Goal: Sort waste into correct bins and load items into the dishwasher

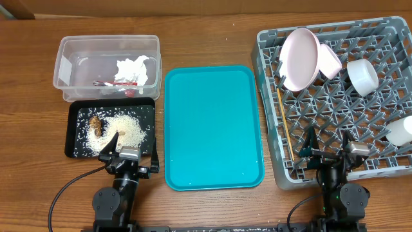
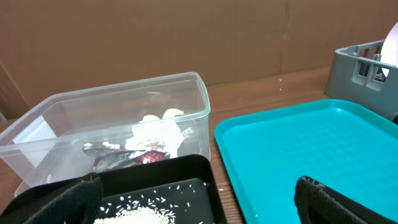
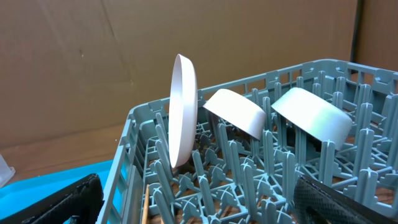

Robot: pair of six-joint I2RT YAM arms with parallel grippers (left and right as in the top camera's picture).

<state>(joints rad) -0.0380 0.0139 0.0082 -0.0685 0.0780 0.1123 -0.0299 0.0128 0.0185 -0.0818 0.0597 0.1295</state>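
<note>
Though only overhead shows cup (image 1: 400,131) in rack (image 1: 269,109), left pincer (image 1: 132,154) wide, right pincer (image 1: 327,143) wide.

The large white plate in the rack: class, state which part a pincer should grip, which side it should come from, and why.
Grip the plate by its upper rim, coming down from above and straddling both faces. It stands on edge, nearly upright, among the pegs of the rack, so its lower rim is fenced in, while the thin top edge stands clear.

Napkin (image 1: 134,67) and wrapper (image 1: 118,83) lay in the clear tub (image 1: 61,69), rice (image 1: 129,130) in the black tray (image 1: 69,132) just beyond the left fingers (image 2: 68,196); plate (image 1: 300,59), cream bowl (image 1: 330,61), pale bowl (image 1: 362,76) and cup (image 1: 402,131) sat in the grey rack (image 1: 269,84) ahead of the right fingers (image 3: 62,199).
</note>
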